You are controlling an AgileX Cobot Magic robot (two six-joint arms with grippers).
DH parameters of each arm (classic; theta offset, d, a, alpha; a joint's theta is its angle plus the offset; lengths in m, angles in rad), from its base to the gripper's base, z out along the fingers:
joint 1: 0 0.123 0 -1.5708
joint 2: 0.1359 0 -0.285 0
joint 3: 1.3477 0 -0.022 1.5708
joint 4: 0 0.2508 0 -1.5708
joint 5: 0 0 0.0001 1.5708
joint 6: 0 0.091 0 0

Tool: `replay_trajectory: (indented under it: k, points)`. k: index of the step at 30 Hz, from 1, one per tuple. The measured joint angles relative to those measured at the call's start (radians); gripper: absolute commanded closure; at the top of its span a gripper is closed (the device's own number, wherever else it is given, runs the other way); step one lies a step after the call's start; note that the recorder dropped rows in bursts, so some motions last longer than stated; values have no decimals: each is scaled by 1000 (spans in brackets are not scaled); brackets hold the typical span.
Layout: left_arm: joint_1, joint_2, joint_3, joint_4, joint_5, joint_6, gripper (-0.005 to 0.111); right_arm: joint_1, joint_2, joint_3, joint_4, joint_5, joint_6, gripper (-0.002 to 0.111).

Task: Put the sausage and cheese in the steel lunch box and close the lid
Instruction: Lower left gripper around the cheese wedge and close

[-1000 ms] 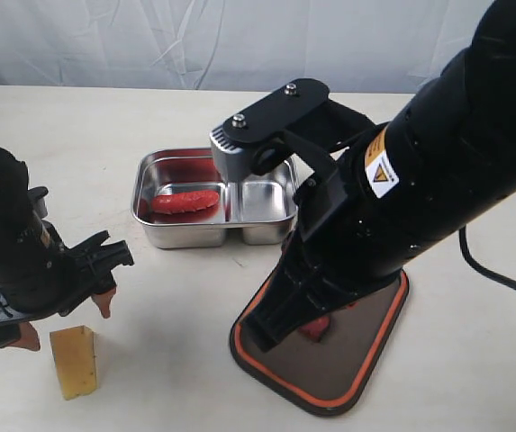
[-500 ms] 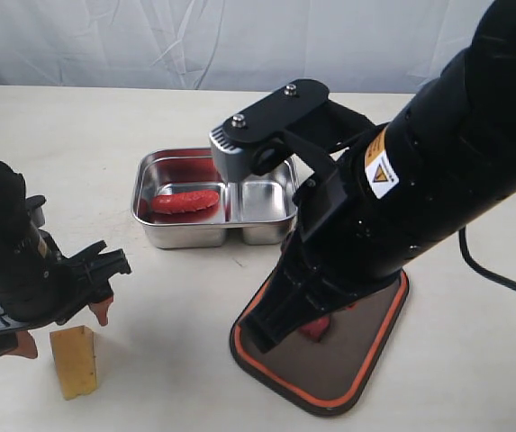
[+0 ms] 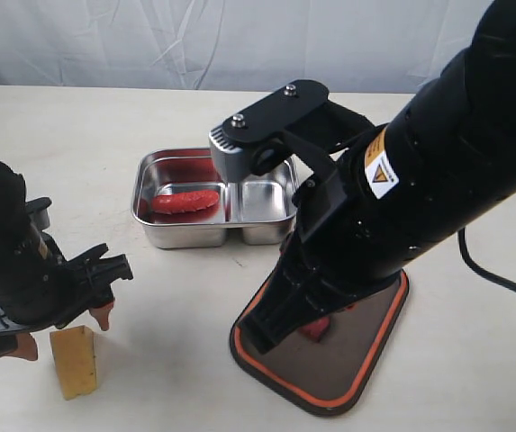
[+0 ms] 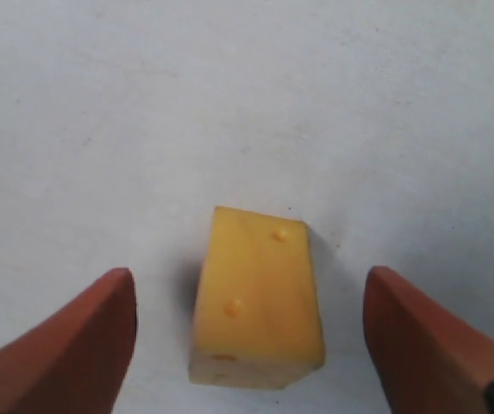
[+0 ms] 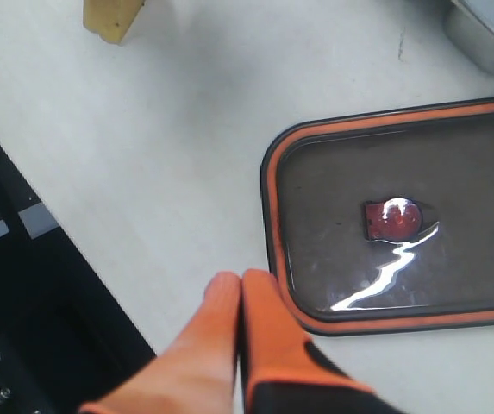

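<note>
The sausage (image 3: 185, 201) lies lengthwise in the larger, left compartment of the box (image 3: 212, 236), which stands open on the table (image 3: 104, 126) a little left of the middle of the exterior view. The right arm (image 3: 420, 189) crosses in front of the box's far right corner and hides it.

The cheese (image 3: 74, 361) stands on the table in the lower left of that view, well apart from the box. The left gripper (image 3: 62, 329) hangs just over it with its jaws spread wide and nothing held. In the left wrist view the cheese (image 4: 258, 302) sits between the two orange fingers (image 4: 83, 336), with bare table showing on either side of it, so neither finger touches it.

The lid (image 3: 357, 360) lies flat on the table at the lower middle-right of the exterior view, in front of the box and apart from it, its orange rim partly hidden by the right arm. Its red tab (image 5: 392, 220) sits at its centre in the right wrist view.

The right gripper (image 5: 240, 285) is closed, its fingers pressed together with nothing between them. In the right wrist view its tips appear just beside the lid's rounded corner, but they are well above it and touch neither the rim nor the table. In the exterior view the arm hides them.

A white curtain (image 3: 239, 36) hangs behind the table, and a black cable (image 3: 501, 274) runs across it at the right edge.
</note>
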Motion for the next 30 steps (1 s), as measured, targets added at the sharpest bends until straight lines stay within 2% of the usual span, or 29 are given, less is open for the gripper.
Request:
replay_trajectory:
  k: [12,18,24,26,30]
  points:
    - [-10,-2,61,-8,-29,15,38,0,0,0,0,0,0,108]
    - [-10,-2,61,-17,-71,18,58,0,0,0,0,0,0,108]
    - [-10,-2,61,-31,-100,58,61,0,0,0,8,0,0,108]
    - [-10,-2,61,-38,-103,65,69,0,0,0,15,0,0,108]
    - [-10,-2,61,-43,-105,68,101,0,0,0,22,8,0,108]
